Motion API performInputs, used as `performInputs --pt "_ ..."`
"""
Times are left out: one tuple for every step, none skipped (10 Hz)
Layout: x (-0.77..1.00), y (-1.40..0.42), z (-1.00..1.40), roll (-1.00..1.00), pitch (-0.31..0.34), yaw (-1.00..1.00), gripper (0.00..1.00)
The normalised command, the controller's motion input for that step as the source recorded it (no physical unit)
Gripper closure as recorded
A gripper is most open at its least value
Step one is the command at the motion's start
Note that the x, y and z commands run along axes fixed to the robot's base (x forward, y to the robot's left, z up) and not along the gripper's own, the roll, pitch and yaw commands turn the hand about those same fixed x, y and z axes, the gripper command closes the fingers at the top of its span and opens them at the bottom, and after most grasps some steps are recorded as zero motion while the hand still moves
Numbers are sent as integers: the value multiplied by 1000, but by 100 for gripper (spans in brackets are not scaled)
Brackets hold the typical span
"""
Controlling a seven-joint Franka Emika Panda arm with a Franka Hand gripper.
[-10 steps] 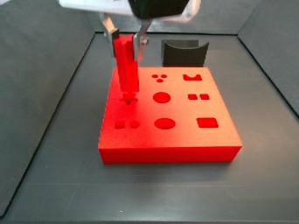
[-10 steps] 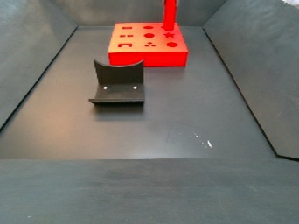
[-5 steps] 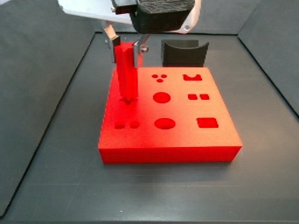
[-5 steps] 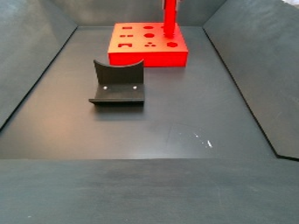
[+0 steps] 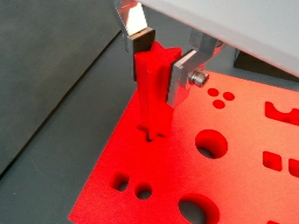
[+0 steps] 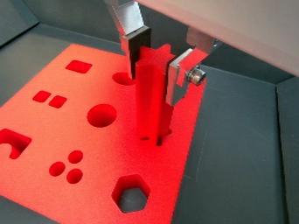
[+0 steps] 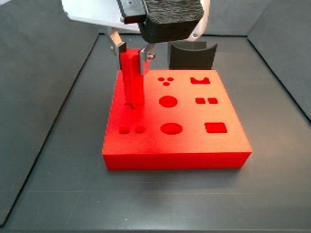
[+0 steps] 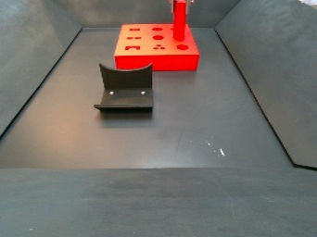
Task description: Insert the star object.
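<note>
The star object (image 7: 129,82), a slim bright red peg, stands upright with its lower end in a hole near one long edge of the flat red block (image 7: 195,146). My gripper (image 7: 131,50) is right above the block, shut on the peg's top end. In both wrist views the dark pad and the silver finger plate press the peg (image 5: 149,96) (image 6: 152,96) from opposite sides, with the gripper (image 5: 162,63) (image 6: 159,66) at its top. In a side view the peg (image 8: 180,23) rises from the block (image 8: 143,42); only the gripper's fingertips show at the top of that frame.
The dark grey curved holder (image 7: 191,53) stands on the dark floor beyond the block and shows apart from it in a side view (image 8: 124,88). The block's other shaped holes (image 6: 103,114) are open. Dark walls enclose the floor.
The gripper and the peg have moved straight down; the peg's top sits lower and its lower end is deeper in the block's hole.
</note>
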Motion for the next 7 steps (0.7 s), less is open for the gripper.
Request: performInputs --pt "-37 -63 -66 0 -34 6 100" --pt "0 -117 -66 0 -27 137 100" --pt "0 -80 -83 0 -14 109 100" --pt "0 -46 -89 0 -6 57 100" --pt "94 0 -220 -9 0 0 100" --pt "251 0 -434 0 7 0 100" --pt "214 0 -554 0 0 0 100"
